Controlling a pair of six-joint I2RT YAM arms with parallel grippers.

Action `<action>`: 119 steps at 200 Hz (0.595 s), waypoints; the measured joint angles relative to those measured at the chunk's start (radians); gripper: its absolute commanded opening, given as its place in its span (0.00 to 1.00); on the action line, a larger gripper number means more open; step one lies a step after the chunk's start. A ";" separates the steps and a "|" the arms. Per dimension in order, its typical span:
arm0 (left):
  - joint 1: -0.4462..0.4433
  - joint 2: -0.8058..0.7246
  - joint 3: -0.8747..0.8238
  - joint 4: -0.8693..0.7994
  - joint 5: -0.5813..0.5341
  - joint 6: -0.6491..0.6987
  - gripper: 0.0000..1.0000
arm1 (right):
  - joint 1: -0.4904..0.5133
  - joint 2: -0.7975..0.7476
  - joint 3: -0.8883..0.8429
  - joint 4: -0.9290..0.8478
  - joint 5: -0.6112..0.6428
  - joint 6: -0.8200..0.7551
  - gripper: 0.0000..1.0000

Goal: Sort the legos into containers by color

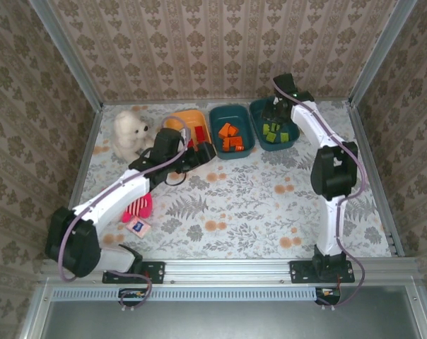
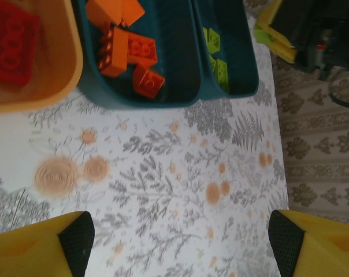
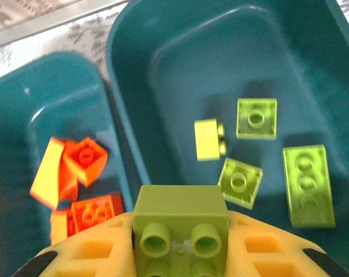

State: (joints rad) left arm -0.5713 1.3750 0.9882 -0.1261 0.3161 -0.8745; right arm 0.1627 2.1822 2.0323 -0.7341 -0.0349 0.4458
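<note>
Over the right-hand teal tub (image 3: 192, 63), the right gripper (image 3: 180, 245) is clamped on a lime green brick (image 3: 180, 210); the left gripper (image 2: 180, 245) stands spread wide with nothing between its fingers.

In the top view the tubs line the table's far edge: the orange tub (image 1: 189, 112) toward 11 o'clock, the middle teal tub (image 1: 227, 108) at 12, and the right-hand one toward 1. Four loose lime bricks (image 3: 256, 118) lie on that tub's floor, at 1 to 3 o'clock of the held brick. Orange bricks (image 3: 85, 158) sit in the middle teal tub, and a red brick (image 2: 13, 43) lies in the orange one. The left gripper hangs over floral tablecloth (image 2: 163, 173), at 6 o'clock of the tubs.
</note>
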 measured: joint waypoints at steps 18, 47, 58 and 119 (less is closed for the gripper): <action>0.015 0.072 0.053 0.025 0.014 0.001 0.82 | -0.020 0.113 0.122 -0.008 -0.027 0.011 0.28; 0.023 0.169 0.140 0.050 0.029 0.003 0.82 | -0.043 0.243 0.264 -0.010 -0.058 0.029 0.29; 0.024 0.202 0.174 0.059 0.030 0.003 0.82 | -0.049 0.280 0.301 -0.011 -0.064 0.033 0.30; 0.030 0.314 0.290 0.086 0.048 0.003 0.81 | -0.081 0.424 0.413 -0.011 -0.077 0.055 0.35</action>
State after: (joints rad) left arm -0.5411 1.6894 1.2781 -0.0399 0.3637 -0.8711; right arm 0.0818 2.6064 2.4454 -0.7448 -0.1123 0.5011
